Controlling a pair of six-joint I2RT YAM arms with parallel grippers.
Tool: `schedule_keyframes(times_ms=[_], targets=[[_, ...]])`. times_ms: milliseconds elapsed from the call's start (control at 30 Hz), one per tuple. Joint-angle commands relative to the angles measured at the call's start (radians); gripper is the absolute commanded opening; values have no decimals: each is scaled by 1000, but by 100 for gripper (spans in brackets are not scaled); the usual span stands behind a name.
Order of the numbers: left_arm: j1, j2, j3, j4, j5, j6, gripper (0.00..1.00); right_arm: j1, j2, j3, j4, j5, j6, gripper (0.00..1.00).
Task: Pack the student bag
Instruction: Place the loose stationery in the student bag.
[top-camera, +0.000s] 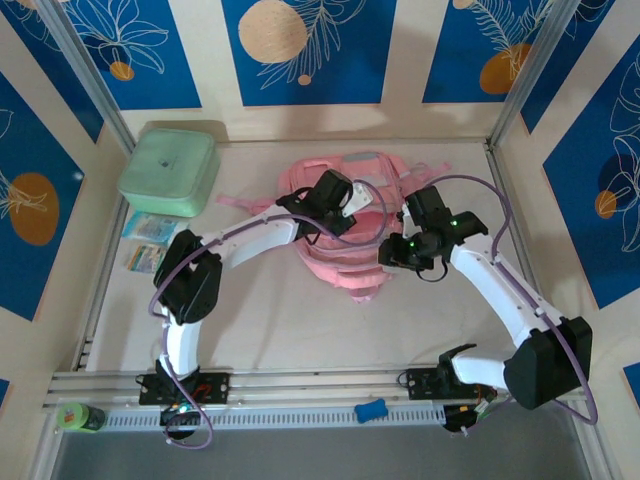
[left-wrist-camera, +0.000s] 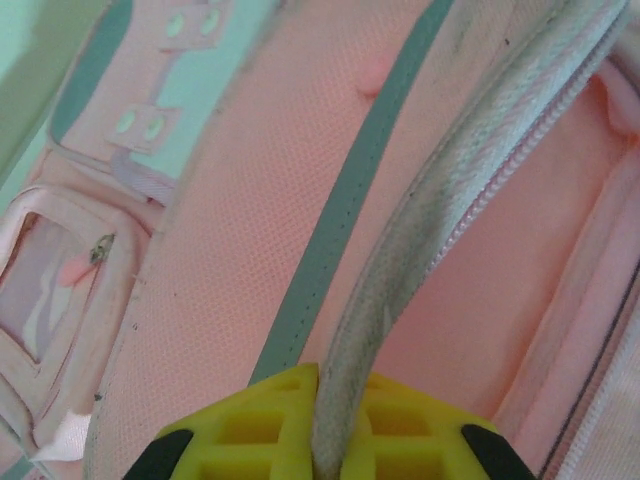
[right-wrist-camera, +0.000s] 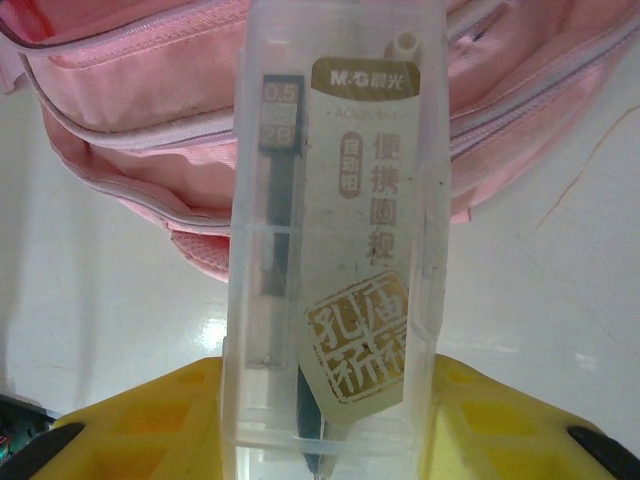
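The pink student bag (top-camera: 335, 262) lies in the middle of the table, between my two arms. My left gripper (top-camera: 345, 205) is over its upper part. In the left wrist view its yellow fingers (left-wrist-camera: 335, 430) are shut on the bag's whitish zipper edge (left-wrist-camera: 420, 230), which runs up between them. Pink fabric with a grey-blue trim strip (left-wrist-camera: 330, 230) lies to the left of that edge. My right gripper (top-camera: 392, 255) is at the bag's right side. It (right-wrist-camera: 330, 430) is shut on a clear plastic stationery case (right-wrist-camera: 335, 230), which points at the bag's open zipper mouth (right-wrist-camera: 150, 110).
A mint-green square box (top-camera: 170, 172) stands at the back left, with small printed packets (top-camera: 150, 240) just in front of it. A blue object (top-camera: 370, 410) and a green roll (top-camera: 78, 417) rest on the front rail. Patterned walls close in three sides.
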Motion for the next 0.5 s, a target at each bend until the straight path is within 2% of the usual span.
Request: schedule_keyframes(times_ms=[0,100,200,300,467], targets=[[-19,-93,34,27,10,-153,0,3,27,52,-10,-51,-26,32],[-55,-139,-12,62,-5,-206,0,0,69,85,17,-54,-26,31],[-74,-152,-5,34,-22,-329,0,-9,125,93,74,-13,-3,33],[-87,-173,-19,34,-24,-435,0,-19,201,116,112,19,33,33],[-92,-185,-55,90,-16,-538,0,-14,308,163,222,15,114,37]])
